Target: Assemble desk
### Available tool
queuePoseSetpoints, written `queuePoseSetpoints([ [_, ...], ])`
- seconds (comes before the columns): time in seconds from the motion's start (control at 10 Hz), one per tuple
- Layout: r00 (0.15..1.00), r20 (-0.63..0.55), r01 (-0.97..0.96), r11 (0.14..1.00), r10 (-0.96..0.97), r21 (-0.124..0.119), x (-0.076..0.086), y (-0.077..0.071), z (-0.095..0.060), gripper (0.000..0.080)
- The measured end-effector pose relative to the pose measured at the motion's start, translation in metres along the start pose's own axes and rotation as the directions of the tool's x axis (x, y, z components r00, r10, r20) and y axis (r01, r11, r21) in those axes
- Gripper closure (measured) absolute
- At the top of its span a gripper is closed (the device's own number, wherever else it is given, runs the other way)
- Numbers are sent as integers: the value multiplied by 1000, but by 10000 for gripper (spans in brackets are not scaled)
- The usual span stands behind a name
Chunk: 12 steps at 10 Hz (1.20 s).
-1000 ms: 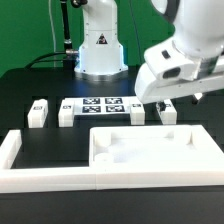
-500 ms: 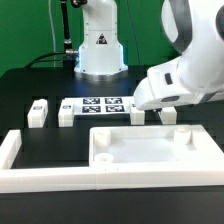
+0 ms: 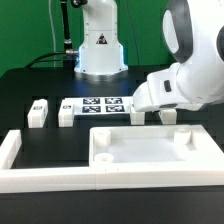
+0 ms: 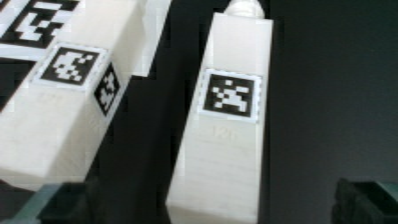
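The desk's white tray-like tabletop (image 3: 150, 150) lies at the front of the black table. Behind it, short white tagged legs lie in a row: two on the exterior view's left (image 3: 38, 112) (image 3: 67, 112) and two on its right (image 3: 138, 115) (image 3: 168, 115). My gripper (image 3: 151, 109) hangs low over the right pair, its fingers hidden behind the white hand. In the wrist view the gripper (image 4: 214, 205) is open, with its dark fingertips (image 4: 64, 204) on either side of one tagged leg (image 4: 224, 120). The jaws do not touch it. A second leg (image 4: 68, 95) lies alongside.
The marker board (image 3: 100, 105) lies between the two pairs of legs. Long white border bars (image 3: 50, 178) run along the front and the exterior view's left. The robot's base (image 3: 100, 45) stands at the back.
The arm has come down toward the right pair of legs, and the hand now sits lower over them. The jaws have stayed open and the parts have not moved.
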State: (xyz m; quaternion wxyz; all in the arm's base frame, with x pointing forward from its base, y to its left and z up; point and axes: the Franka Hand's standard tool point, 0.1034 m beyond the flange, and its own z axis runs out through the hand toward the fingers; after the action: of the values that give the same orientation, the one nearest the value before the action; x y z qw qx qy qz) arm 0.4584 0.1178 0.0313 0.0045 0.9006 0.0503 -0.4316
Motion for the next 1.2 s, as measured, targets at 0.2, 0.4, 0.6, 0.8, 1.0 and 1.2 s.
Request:
queuePoseSetpoints([
  [0.2,998,42,-48,998,46,33,3,-2,17,151],
  [0.4,998,47,-46,998,44,35,5,-3,20,151],
  [0.6,998,48,-45,998,43,35,5,-3,21,263],
  [0.8,998,49,-44,998,42,35,5,-3,21,453],
  [1.0,998,49,-44,998,42,34,5,-3,21,513],
  [1.2,998,49,-44,998,42,34,5,-3,21,513],
])
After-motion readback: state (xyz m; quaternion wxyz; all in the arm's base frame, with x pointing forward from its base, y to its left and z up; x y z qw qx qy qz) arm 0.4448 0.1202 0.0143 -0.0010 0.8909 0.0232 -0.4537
